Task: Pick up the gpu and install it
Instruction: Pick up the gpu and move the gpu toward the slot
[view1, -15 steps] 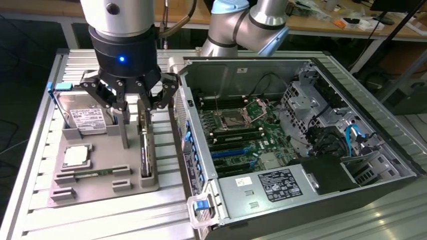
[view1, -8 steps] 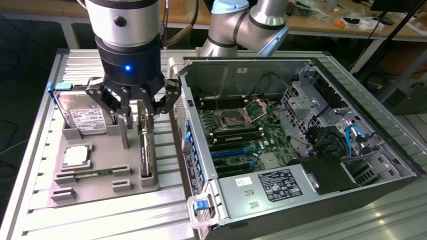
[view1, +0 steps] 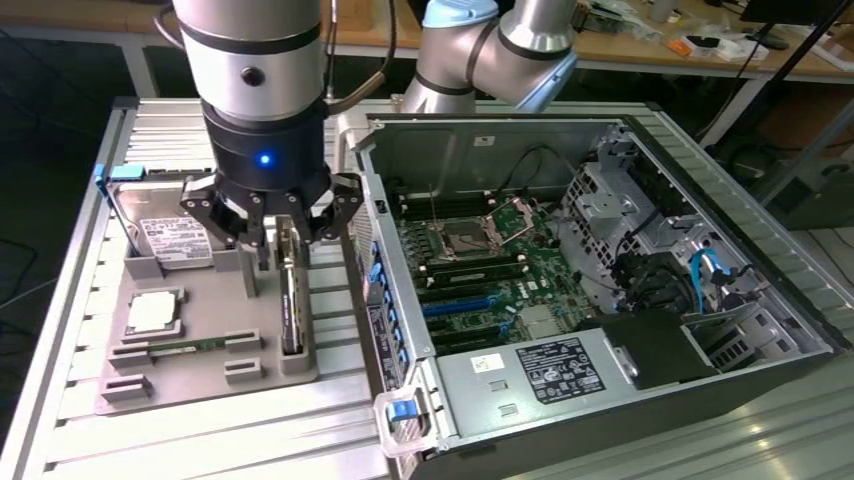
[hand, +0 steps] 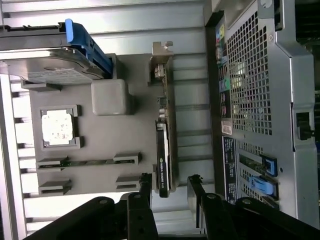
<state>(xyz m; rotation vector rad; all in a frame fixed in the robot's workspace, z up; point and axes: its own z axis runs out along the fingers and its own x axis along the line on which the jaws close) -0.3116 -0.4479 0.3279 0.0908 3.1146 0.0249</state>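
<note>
Hovering above gpu | gripper part open, holding nothing, jaws astride it | exterior view: case at 3 o'clock | we judge centred, square grip safest

The ribbed aluminium counter carries two things side by side — a grey parts tray and an open computer case.

light: bright, even | shadows: soft (case interior darker) | glare: mild
</note>
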